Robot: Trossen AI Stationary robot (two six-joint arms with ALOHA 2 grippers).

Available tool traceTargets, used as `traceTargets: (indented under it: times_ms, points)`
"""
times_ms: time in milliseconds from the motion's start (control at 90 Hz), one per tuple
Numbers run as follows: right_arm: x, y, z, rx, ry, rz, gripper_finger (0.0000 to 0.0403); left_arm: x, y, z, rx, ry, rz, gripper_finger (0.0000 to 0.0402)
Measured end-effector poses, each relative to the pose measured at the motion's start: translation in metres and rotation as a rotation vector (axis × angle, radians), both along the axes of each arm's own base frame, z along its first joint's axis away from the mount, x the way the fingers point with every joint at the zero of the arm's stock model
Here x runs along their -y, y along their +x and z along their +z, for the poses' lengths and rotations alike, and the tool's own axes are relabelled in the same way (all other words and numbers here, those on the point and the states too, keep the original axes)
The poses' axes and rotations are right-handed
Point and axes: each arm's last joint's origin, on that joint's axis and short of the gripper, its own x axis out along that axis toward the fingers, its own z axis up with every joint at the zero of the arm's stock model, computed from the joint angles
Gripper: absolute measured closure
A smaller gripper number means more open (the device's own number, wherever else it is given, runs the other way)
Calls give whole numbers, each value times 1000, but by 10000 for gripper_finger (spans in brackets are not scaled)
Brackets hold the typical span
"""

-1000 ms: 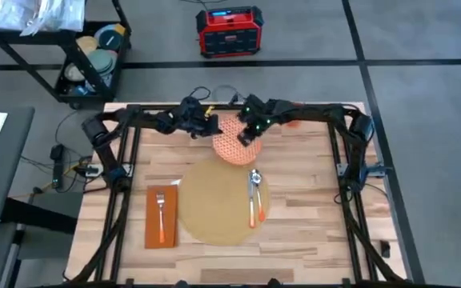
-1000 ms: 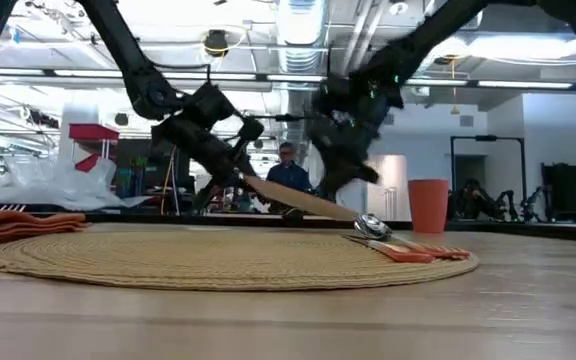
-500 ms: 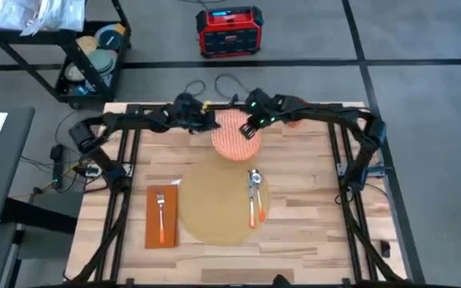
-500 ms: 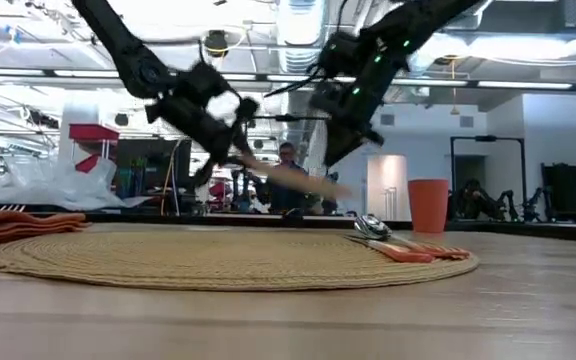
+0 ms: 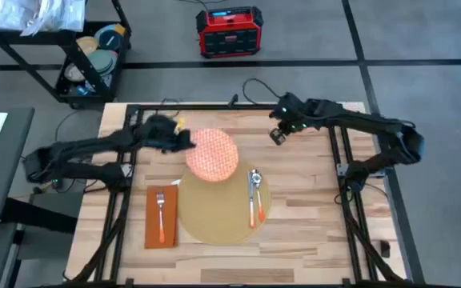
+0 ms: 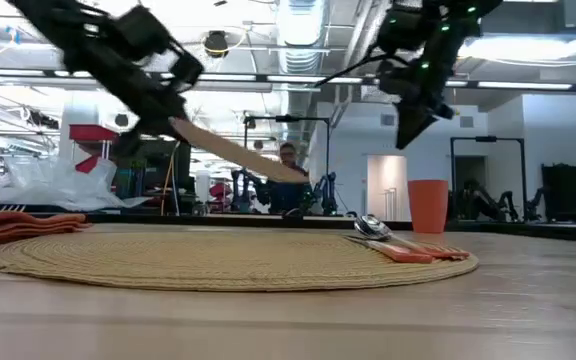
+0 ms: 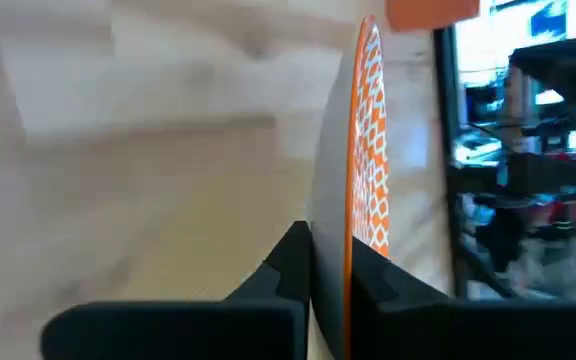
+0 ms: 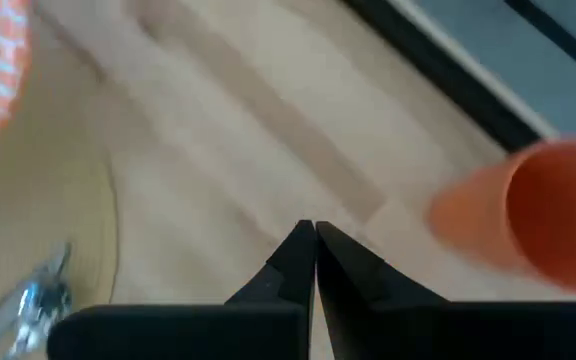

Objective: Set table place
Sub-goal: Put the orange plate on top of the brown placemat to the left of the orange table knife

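We note the left gripper (image 5: 181, 140) now alone pinches the patterned plate (image 5: 211, 154), tilted, above the placemat's (image 5: 214, 216) far edge. Right gripper (image 5: 278, 136), fingers together, has apparently released; placing remains.

tan woven place (image 5: 214, 210) (round), flat on plank table (image 5: 310, 200)

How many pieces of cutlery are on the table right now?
3 clearly visible: a fork on the orange napkin, left of the placemat, and an orange-handled knife and spoon side by side on the placemat's right part.
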Motion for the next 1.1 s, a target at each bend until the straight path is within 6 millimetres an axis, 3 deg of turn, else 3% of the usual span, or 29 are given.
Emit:
traceTargets:
  times_ms: [144, 511, 789, 978, 1100]
  points:
    - [-11, -12, -4, 12, 2, -35, 403, 33, -10, -20, 45, -103, 41, 401]
    - [-14, -17, -12, 6, 19, -60, 403, 85, 10, -27, 96, -133, -47, 401]
    - [-14, -17, -12, 5, 19, -60, 403, 104, 28, -55, 14, -90, -130, 401]
    - [-14, -18, -13, 3, 20, -60, 403, 109, 46, -58, 124, -45, -137, 401]
    - [-15, -18, -13, -1, 21, -55, 403, 111, 47, -68, 89, -29, -145, 401]
